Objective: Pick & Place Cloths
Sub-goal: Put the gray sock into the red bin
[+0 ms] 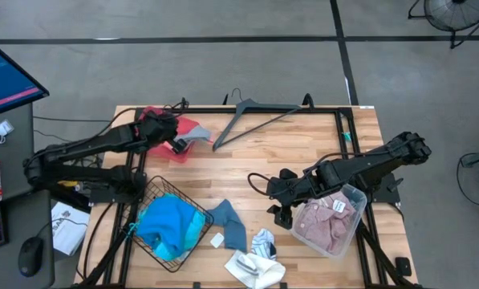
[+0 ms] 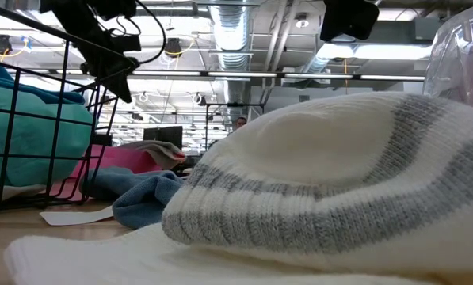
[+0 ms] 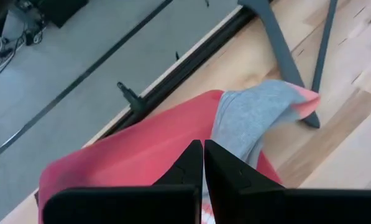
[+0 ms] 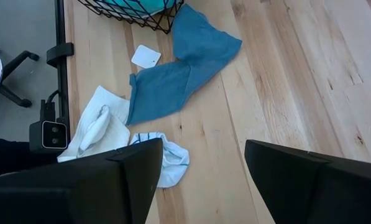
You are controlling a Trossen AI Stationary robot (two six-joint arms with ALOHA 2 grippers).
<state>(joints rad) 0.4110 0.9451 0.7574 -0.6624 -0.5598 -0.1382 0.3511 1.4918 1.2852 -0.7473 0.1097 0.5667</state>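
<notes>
Left gripper [image 1: 175, 135] over red tray [image 1: 192, 128] at table's far left, fingers [image 3: 188, 168] pressed together, clenched on nothing visible. Grey sock [image 1: 192, 139] draped over tray's edge, long axis running from tray toward hanger [image 1: 255, 115], coral tip [image 3: 306, 101] at hanger end, touching wood beside hanger's arm. Right gripper [image 1: 281, 195] low above table [image 1: 303, 144] centre-right, jaws part open, released, nothing between them; bare wood showing through gap in right wrist view. Blue cloth [image 1: 229, 223] lying flat between wire basket [image 1: 192, 241] and right gripper, long axis slanting from basket's far corner down toward near edge, narrow end pointing at near edge; white tag [image 4: 146, 56] just beside it. Turquoise cloth [image 1: 168, 226] bundled inside basket. Striped cloth [image 1: 263, 241] crumpled near right gripper's near side, touching white cloth [image 1: 253, 269] at near edge; white cloth's long axis roughly along that edge. Same white knit, grey-banded, filling low view's foreground [image 2: 323, 182]. Pink checked cloth [image 1: 323, 223] heaped in clear bin [image 1: 356, 199] at right, under right arm, bin tilted diagonally to table edge.
</notes>
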